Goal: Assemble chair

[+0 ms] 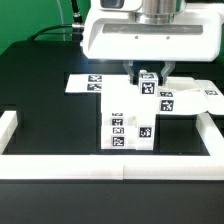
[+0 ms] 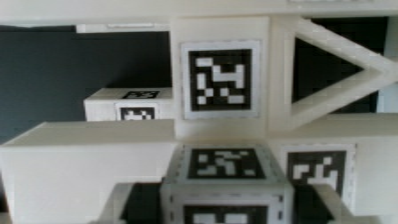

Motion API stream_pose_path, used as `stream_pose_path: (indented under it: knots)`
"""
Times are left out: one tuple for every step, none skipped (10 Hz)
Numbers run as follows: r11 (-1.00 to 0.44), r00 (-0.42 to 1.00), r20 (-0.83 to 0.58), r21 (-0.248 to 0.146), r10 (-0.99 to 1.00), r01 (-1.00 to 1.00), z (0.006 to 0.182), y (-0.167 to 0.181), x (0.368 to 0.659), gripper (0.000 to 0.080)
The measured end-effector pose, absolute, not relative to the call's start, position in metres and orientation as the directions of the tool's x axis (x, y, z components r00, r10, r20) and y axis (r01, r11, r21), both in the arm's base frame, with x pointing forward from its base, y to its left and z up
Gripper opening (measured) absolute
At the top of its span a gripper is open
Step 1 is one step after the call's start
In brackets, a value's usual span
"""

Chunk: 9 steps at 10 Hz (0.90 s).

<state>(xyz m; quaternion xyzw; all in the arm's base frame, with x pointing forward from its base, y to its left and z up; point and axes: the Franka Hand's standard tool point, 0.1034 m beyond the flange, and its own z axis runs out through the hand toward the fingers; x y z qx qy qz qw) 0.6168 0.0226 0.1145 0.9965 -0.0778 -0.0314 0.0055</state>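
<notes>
White plastic parts of the chair (image 1: 126, 120) stand bunched near the middle of the black tabletop (image 1: 40, 105), somewhat toward its far edge, where the marker board (image 1: 82, 83) lies flat.

In the exterior view the seat block (image 1: 118, 100) turns its tagged front to the near edge, and a post (image 1: 149, 88) rises at its back. The tool (image 1: 148, 72) hangs straight down over that post, fingertips just below its top. It is clenched on the top of the post. A raised rail (image 1: 110, 168) runs along the near and side edges, probably as a stop to brace parts against.

In the wrist view the post (image 2: 222, 80) fills the centre with its large tag. The cross-braced frame (image 2: 338, 70) stands right against it on one side. The seat block (image 2: 71, 160) lies nearer the camera. A short tagged piece (image 2: 134, 105) sits apart on the tabletop (image 2: 45, 75) beyond. The tool's fingers show clearly here.

The straight-down approach suits a grasp on the post's top, to lift it or press it home. The parts probably stand upright so their tags face the cameras.
</notes>
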Motion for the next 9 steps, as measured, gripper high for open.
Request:
stream_pose_path:
  knots:
    - [-0.969, 0.967, -0.06, 0.021, -0.248, -0.247, 0.1145, 0.0228, 0.6168, 0.0285]
    - [-0.95, 0.948, -0.058, 0.025, -0.311, -0.31, 0.1145, 0.0228, 0.6168, 0.0285]
    - [-0.939, 0.937, -0.058, 0.027, -0.344, -0.343, 0.1145, 0.0228, 0.6168, 0.0285]
    - [-0.901, 0.899, -0.055, 0.032, -0.435, -0.434, 0.1144, 0.0232, 0.6167, 0.0287]
    - [-0.857, 0.855, -0.051, 0.037, -0.516, -0.514, 0.1144, 0.0244, 0.6167, 0.0287]
    - [-0.838, 0.836, -0.05, 0.039, -0.546, -0.544, 0.1144, 0.0242, 0.6167, 0.0287]
    - [-0.784, 0.782, -0.047, 0.043, -0.621, -0.62, 0.1143, 0.0245, 0.6167, 0.0287]
    - [-0.736, 0.734, -0.043, 0.046, -0.677, -0.676, 0.1144, 0.0246, 0.6168, 0.0287]
    - [-0.684, 0.683, -0.04, 0.049, -0.73, -0.728, 0.1144, 0.025, 0.6168, 0.0287]
